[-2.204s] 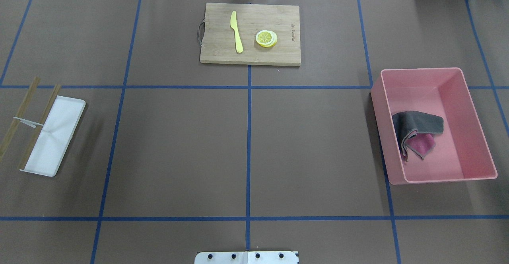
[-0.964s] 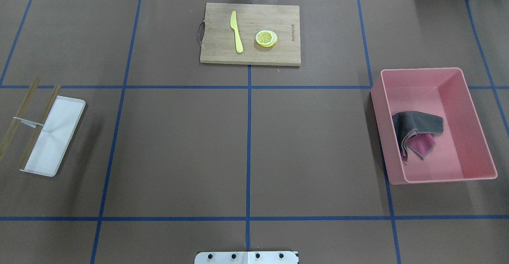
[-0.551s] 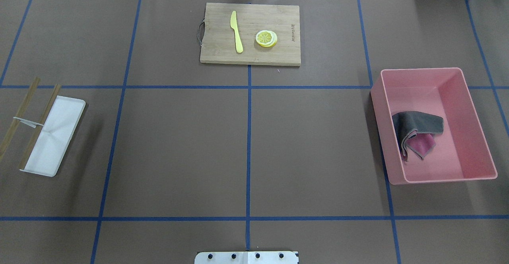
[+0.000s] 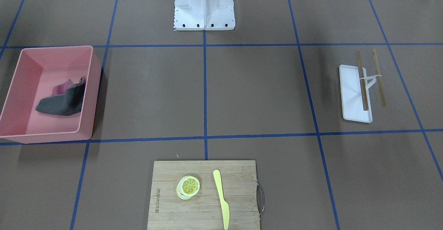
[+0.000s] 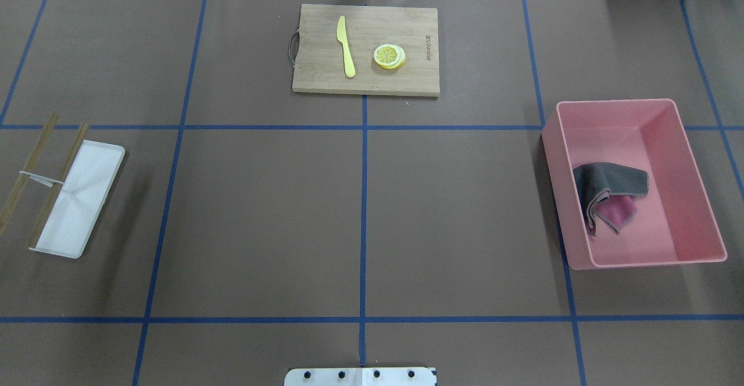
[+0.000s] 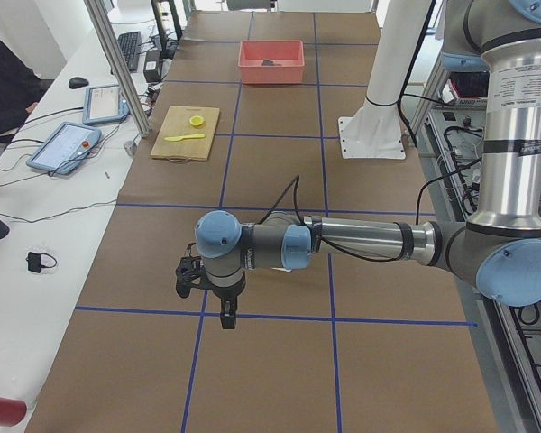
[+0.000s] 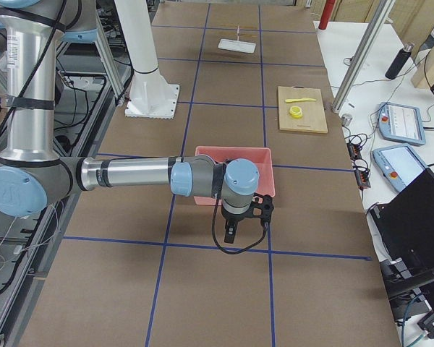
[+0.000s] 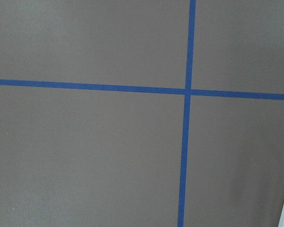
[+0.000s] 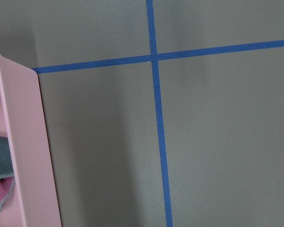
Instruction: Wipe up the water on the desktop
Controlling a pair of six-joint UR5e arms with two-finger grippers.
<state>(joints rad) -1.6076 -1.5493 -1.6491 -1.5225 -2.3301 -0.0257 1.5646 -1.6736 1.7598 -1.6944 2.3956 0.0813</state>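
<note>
Brown desk (image 5: 261, 217), gridded with blue tape, seen from the robot's side. At 6 o'clock: the white base plate (image 5: 360, 376). At 9 o'clock: a white tray (image 5: 78, 200); the left tool (image 6: 227, 316) hangs over a tape crossing at that end. At 3 o'clock: a pink bin (image 5: 616, 102) holding a grey-and-pink cloth (image 5: 610, 182), with the right tool (image 7: 230, 233) just beside it. How far either tool is open cannot be told; both hold nothing. At 12 o'clock: a cutting board (image 5: 325, 78) bearing a yellow knife (image 5: 347, 49) and lemon slices (image 5: 389, 56).
</note>
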